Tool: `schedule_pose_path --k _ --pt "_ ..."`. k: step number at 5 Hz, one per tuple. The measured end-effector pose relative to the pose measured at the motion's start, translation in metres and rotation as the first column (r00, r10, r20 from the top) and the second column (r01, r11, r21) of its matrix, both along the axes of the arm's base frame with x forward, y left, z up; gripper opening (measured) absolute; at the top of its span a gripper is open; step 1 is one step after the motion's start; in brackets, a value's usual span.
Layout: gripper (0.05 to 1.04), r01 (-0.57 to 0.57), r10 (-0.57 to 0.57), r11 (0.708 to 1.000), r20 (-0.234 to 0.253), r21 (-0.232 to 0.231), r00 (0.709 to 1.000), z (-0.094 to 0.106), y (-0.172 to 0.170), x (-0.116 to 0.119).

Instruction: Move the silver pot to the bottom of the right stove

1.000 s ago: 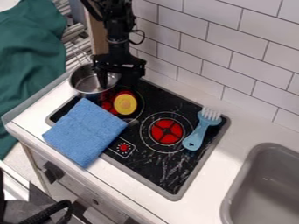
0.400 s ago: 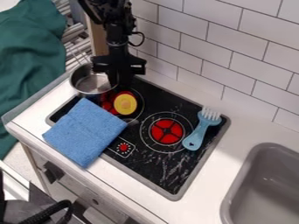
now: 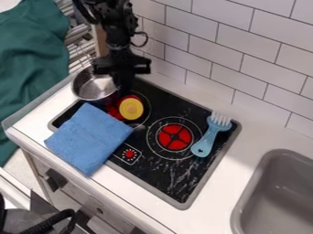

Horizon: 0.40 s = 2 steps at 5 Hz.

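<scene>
The tool [image 3: 124, 87] hangs beside the silver pot [image 3: 94, 87], probably for gripping its rim; it is closed.

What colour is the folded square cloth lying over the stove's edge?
Blue, folded cloth; the camera view shows it.

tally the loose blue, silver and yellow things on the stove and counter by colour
blue: 2 (cloth, brush)
silver: 1 (pot)
yellow: 1 (oval thing)
total: 4
</scene>
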State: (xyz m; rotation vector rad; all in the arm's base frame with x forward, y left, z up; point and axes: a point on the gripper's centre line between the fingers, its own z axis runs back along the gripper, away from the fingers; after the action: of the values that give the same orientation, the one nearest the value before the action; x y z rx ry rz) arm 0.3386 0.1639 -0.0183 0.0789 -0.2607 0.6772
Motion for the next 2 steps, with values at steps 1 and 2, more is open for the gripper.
schedule_pose_path --k 1,2 --pt "0.059 -0.065 0.063 0.998 0.077 0.021 0.995 0.024 0.002 -0.004" --pt "0.059 -0.081 0.072 0.995 0.148 0.058 0.986 0.058 0.0 -0.012"
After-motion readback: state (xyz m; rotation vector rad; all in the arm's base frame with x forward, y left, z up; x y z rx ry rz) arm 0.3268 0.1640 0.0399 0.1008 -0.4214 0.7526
